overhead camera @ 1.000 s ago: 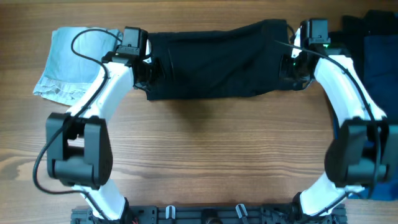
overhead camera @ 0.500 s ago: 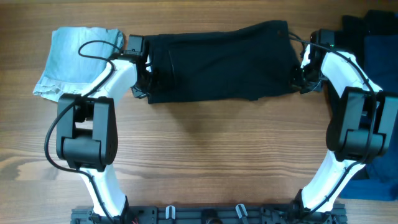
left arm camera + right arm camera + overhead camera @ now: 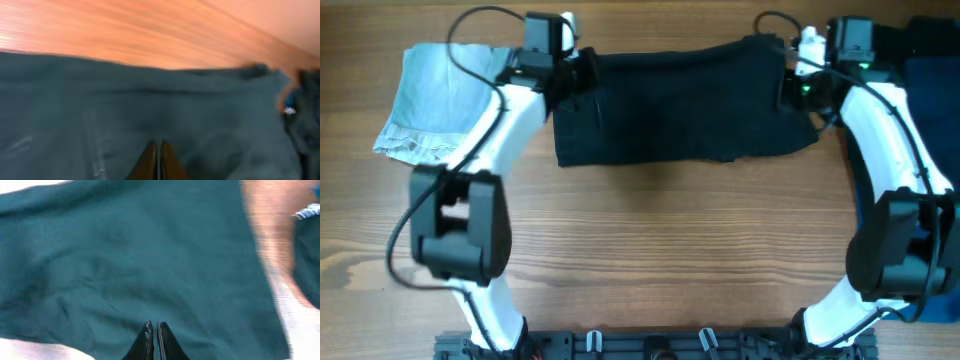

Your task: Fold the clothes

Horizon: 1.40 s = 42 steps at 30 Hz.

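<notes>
A dark garment (image 3: 680, 105) lies flat across the far middle of the wooden table, as a wide rectangle. My left gripper (image 3: 582, 75) is over its upper left corner. My right gripper (image 3: 792, 88) is over the middle of its right edge. In the left wrist view the brown fingers (image 3: 158, 146) are pressed together just above the dark cloth (image 3: 125, 115), and the picture is blurred. In the right wrist view the black fingers (image 3: 154, 325) are pressed together over the cloth (image 3: 150, 255). No cloth shows between either pair of fingers.
A folded light grey-blue cloth (image 3: 435, 95) lies at the far left, next to the left arm. A pile of dark blue clothes (image 3: 930, 80) sits at the right edge, and part of it shows in the right wrist view (image 3: 307, 265). Bare wood lies in front of the garment.
The left gripper has moved from the garment's left edge, near its front corner, up to its far left corner; the right has moved only a little up and is still at the right edge. The garment's outline is nearly unchanged.
</notes>
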Motion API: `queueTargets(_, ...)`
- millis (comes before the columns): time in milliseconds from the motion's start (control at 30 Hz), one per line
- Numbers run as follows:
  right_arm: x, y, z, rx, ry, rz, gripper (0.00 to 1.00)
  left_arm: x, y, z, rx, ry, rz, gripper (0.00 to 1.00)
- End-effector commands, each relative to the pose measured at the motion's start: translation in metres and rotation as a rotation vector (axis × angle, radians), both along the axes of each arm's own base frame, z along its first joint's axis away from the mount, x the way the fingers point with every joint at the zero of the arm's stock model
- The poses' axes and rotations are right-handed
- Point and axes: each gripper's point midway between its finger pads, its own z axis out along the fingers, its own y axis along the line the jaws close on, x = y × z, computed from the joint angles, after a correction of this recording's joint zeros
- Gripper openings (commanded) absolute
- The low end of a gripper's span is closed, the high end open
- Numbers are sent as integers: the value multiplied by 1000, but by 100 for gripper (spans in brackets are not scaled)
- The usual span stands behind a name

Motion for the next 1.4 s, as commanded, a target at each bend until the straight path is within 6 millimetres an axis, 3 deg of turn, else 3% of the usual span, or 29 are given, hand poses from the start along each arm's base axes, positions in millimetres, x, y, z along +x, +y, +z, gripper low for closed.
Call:
queueTargets(0,5,26,1,22,-29,79,4,-9,-63,-32,-96,31,-149,4)
queueTargets(67,5,21,-2,-21,-21,60,4,-2,-90,-40,-111,-32,-194,4)
queueTargets(167,1,11,-6,-71,1,34,4,3,-107,-53,-137,-68,-225,4)
queueTargets(333,-2,5,-9,-105,20,19,4,13,-115,-72,-179,-107,-237,4)
queueTargets(433,-6,3,-11,-115,38,15,4,26,-116,-64,-194,-189,-231,5)
queueTargets(567,-8,2,-12,-114,49,14,4,46,-104,-61,-140,-270,-137,5)
queueTargets(700,-9,2,-13,-114,54,14,4,53,-98,-89,-115,-278,-101,5)
queueTargets(800,-10,2,-13,-114,56,14,4,73,-67,-107,-23,-321,42,8)
queueTargets(867,-10,2,-13,-114,56,14,5,82,-53,-103,-33,-355,68,8)
queueTargets(900,-9,3,-13,-113,55,14,4,89,-50,-89,-64,-408,64,7)
queueTargets(1033,15,17,3,-43,-66,46,4,96,-67,5,-327,-533,-75,7)
queueTargets(1067,26,19,11,-30,-122,45,4,95,-65,17,-326,-534,-73,7)
queueTargets(1167,52,19,23,-18,-234,23,4,89,-48,10,-281,-397,-41,7)
queueTargets(1233,78,21,13,-18,-308,26,4,78,-27,-7,-182,-286,-47,5)
queueTargets(1333,113,22,-34,1,-356,0,7,62,-7,-30,-73,-184,-64,6)
queueTargets(1367,126,23,-59,6,-377,-1,6,54,3,-45,-34,-114,-51,6)
